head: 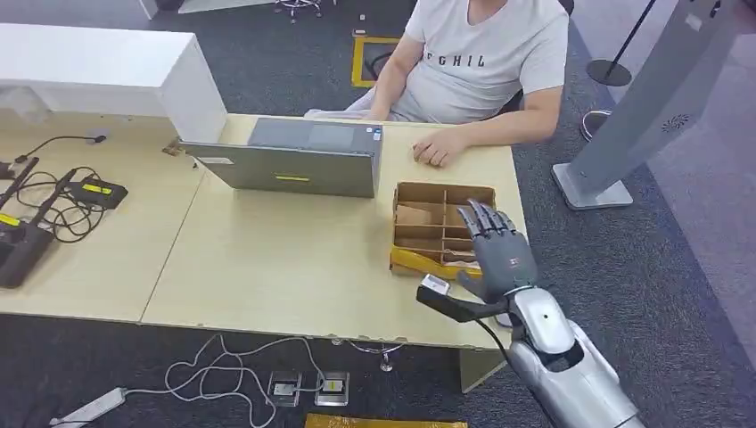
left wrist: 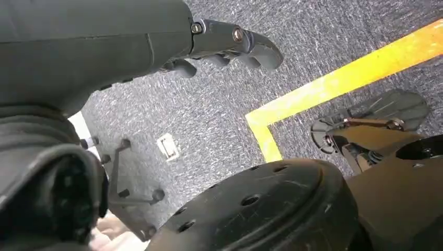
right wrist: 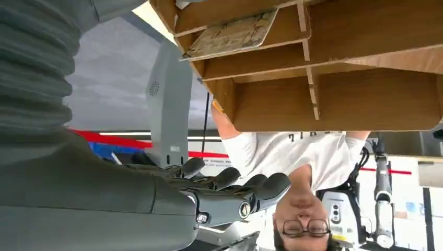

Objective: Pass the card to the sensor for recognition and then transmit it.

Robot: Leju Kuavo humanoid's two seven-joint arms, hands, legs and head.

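**Right hand raised open over a divided cardboard box**

The robot's right hand is lifted above the near right corner of a pale wooden table, its fingers spread and straight, holding nothing. It hovers over the right side of a shallow cardboard box split into compartments. In the right wrist view a flat printed card lies tilted in one compartment of the box, apart from the hand. The left hand hangs low over grey carpet with a yellow floor line, fingers open and extended with nothing in them. Beyond the box, a person in a white T-shirt sits at the far side of the table, one hand resting on the top. An open grey laptop stands left of the box. A tall grey stand rises from the floor to the right of the table.
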